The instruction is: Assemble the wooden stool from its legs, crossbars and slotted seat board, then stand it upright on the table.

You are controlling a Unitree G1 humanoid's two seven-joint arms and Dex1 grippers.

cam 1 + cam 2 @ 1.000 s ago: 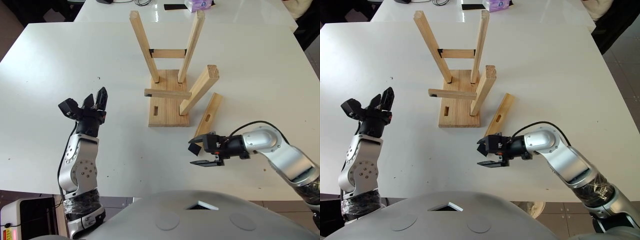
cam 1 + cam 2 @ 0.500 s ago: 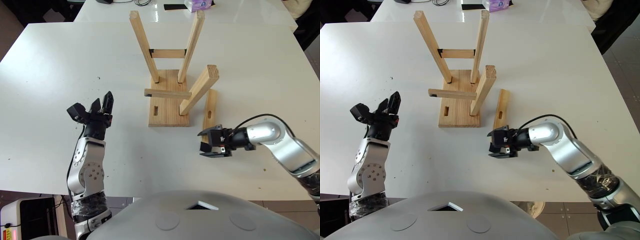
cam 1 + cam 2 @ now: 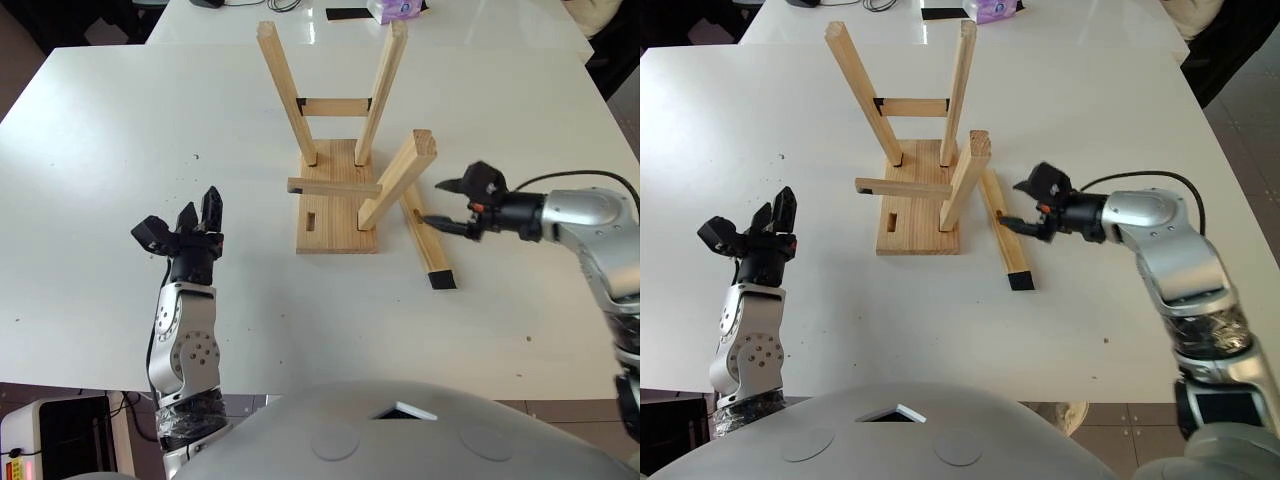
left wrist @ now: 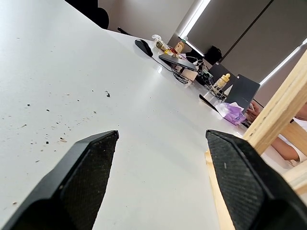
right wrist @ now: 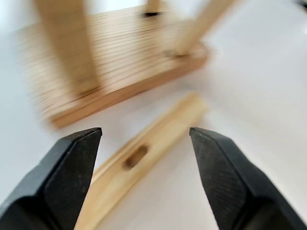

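The slotted seat board (image 3: 338,228) lies flat on the white table (image 3: 120,120). Two legs (image 3: 284,92) stand in its far end, joined by a crossbar (image 3: 336,107). A third leg (image 3: 401,177) leans tilted at its right side, with a crossbar (image 3: 335,186) reaching left from it. A loose leg (image 3: 428,245) lies on the table right of the board. My right gripper (image 3: 432,203) is open just over that leg's far part; the right wrist view has the slotted leg (image 5: 144,151) between the open fingers (image 5: 72,172). My left gripper (image 3: 180,222) stands open, raised left of the board.
A second table (image 3: 470,25) at the back carries a purple pack (image 3: 400,9) and dark gadgets. The table's front edge runs close below both arms. Bare tabletop lies left and right of the stool parts.
My right gripper has swung from the front edge back and right to the loose leg. That leg has turned, its near end now pointing front right. The left arm shifted slightly.
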